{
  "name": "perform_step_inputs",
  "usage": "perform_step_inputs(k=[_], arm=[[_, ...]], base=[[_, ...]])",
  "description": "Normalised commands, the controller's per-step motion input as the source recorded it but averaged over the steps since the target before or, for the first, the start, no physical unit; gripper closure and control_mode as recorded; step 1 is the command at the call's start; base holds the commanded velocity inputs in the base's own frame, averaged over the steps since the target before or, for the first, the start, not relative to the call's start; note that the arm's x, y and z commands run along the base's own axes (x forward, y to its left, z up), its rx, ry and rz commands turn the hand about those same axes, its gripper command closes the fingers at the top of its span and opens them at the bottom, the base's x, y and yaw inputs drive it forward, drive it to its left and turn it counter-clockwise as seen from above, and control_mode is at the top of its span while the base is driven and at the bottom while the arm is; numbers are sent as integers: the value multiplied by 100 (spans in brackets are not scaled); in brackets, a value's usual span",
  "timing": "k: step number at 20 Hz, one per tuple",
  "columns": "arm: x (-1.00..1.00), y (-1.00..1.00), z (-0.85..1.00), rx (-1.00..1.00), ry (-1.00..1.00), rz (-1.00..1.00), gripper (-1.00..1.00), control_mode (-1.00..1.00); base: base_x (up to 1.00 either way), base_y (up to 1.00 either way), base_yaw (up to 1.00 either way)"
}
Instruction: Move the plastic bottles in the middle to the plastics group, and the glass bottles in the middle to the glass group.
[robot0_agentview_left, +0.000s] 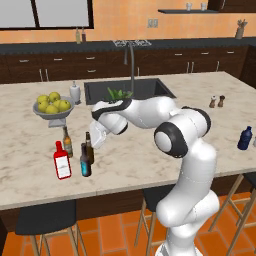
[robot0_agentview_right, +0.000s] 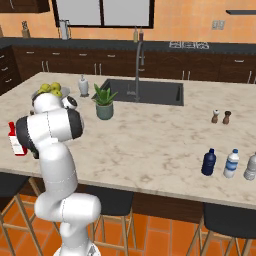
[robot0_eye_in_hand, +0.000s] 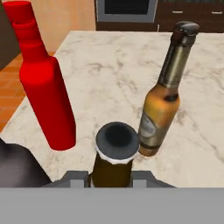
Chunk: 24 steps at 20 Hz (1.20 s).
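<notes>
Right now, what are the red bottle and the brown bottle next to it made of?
The red bottle looks like glass or hard plastic: smooth, glossy, solid red, so I can't be sure which. The small brown long-necked bottle looks like amber glass, shiny, with a dark cap and a pale label.

My arm rises from the floor in front of the counter, bends at a dark elbow joint, and reaches left along the near edge toward the counter's left end. My wrist turns down over it, so my gripper (robot0_agentview_left: 91, 145) points at the counter top. In the hand view my two finger tips (robot0_eye_in_hand: 74, 178) stand close together, clamped on a bottle neck.
</notes>
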Motion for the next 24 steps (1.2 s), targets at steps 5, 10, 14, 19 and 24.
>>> perform_step_inputs(k=[5,10,14,19,24], arm=[[18,12,-23,0,0,6,100,-100],[0,18,-28,0,0,7,100,-100],[-1,0,-26,0,-2,7,100,-100],[0,-12,-16,0,-6,5,100,-100],[-5,-21,-14,0,-11,5,100,-100]], base=[[0,0,0],[0,0,0],[0,0,0],[0,0,0],[0,0,0]])
